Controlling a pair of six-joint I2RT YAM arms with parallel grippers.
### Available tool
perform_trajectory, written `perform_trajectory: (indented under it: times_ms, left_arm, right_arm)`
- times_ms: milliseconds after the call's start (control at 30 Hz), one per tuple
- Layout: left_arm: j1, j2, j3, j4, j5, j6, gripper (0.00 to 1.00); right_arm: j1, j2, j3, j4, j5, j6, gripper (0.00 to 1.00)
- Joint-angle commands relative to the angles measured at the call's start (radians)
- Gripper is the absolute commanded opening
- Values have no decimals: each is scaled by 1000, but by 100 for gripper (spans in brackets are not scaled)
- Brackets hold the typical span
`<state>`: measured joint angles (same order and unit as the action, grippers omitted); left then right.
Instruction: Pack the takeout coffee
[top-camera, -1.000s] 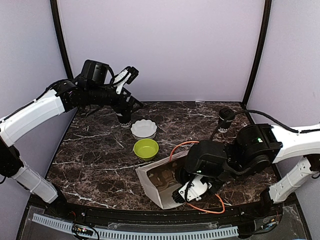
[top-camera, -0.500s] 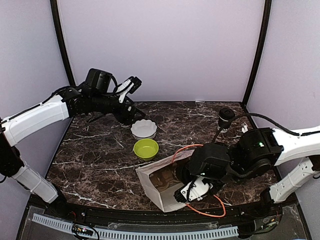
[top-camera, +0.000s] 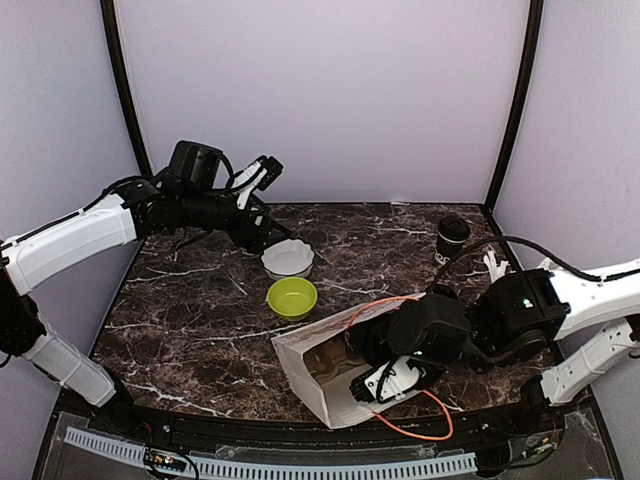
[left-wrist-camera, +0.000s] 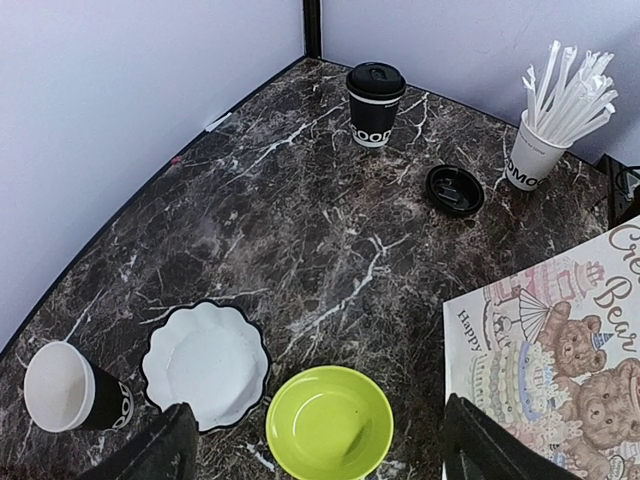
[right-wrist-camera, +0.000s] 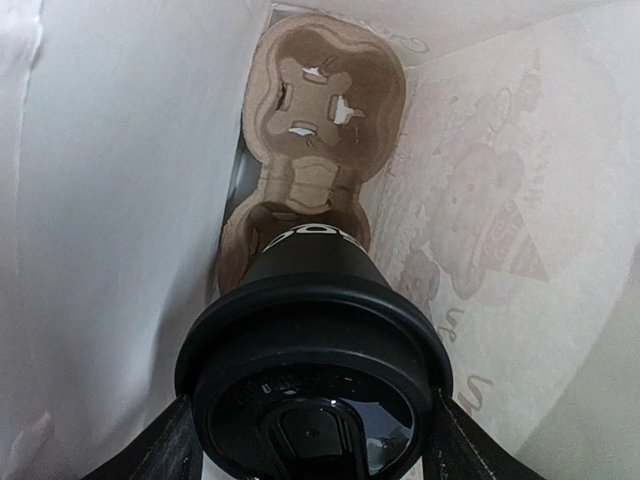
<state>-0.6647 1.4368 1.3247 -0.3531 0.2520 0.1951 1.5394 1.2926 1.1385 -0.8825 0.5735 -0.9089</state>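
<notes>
Black paper takeout coffee (right-wrist-camera: 310, 330), black plastic lid, white lettering low on its side. It is inside the white paper bag (right-wrist-camera: 90, 200) with bear print, which stands upright on the dark marble table (top-camera: 190, 320). The cup's base points at the nearer well of the one brown cardboard cup carrier (right-wrist-camera: 325, 90) at the bag's bottom; seated or not, cannot tell. Reaching into the bag, the right gripper (right-wrist-camera: 312, 405) has its fingers (right-wrist-camera: 180, 445) on either side of the cup, pinching it.

Lidded black cups: two. The second lidded black cup (left-wrist-camera: 375, 100) stands upright well behind the bag.
- One loose black lid (left-wrist-camera: 455, 190) and one white cup of white sticks (left-wrist-camera: 540, 150), both behind the bag.
- One green bowl (left-wrist-camera: 330, 420), just behind the bag.
- One white scalloped dish (left-wrist-camera: 205, 365), past the bowl from the bag.
- One lidless black cup (left-wrist-camera: 65, 390), white inside, beyond the dish, well apart from the bag.
- Two orange cord handles, one at the bag's near side and one at its far side.

Above the bowl and dish, the left gripper (left-wrist-camera: 320, 405) hangs away from the bag, jaws spread wide, nothing between them.
</notes>
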Motion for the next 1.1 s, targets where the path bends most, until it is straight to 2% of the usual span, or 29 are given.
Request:
perform_trajectory:
  times_ms: [0, 67, 267, 500, 1067]
  left_arm:
    - [6, -38, -23, 23, 26, 0, 87]
    - [6, -35, -24, 23, 32, 0, 87]
    - [6, -23, -25, 21, 43, 1, 87]
    - [6, -2, -22, 18, 63, 2, 87]
    - [6, 36, -35, 27, 93, 4, 86]
  right_arm:
    - [2, -24, -14, 43, -8, 16, 56]
    - [-7, -21, -13, 42, -37, 66, 56]
    - [-44, -31, -43, 84, -75, 73, 55]
    - [-106, 17, 30, 36, -138, 130, 55]
    - [-178, 66, 15, 73, -150, 131, 53]
